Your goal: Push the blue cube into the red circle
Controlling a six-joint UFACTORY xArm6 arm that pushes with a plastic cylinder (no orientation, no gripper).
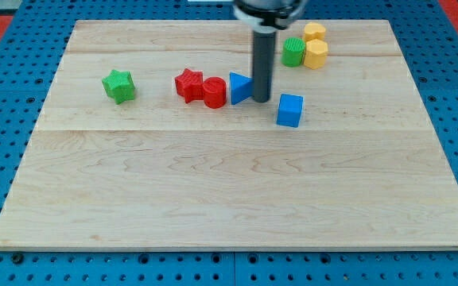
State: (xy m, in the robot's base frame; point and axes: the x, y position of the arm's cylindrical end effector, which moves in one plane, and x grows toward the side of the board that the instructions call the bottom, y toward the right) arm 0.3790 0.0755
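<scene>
The blue cube (289,110) sits right of the board's centre in the upper half. The red circle, a short red cylinder (215,92), stands to its left, touching a red star (188,84) on its left with a small gap to a blue triangular block (240,87) on its right. My tip (261,100) rests on the board just right of the blue triangular block and up-left of the blue cube, a small gap from the cube. The rod hides part of the triangular block's right side.
A green star (118,85) lies at the view's left. A green cylinder (293,52) and two yellow blocks (316,54) cluster near the board's top edge, right of the rod. The wooden board (229,199) lies on a blue pegboard.
</scene>
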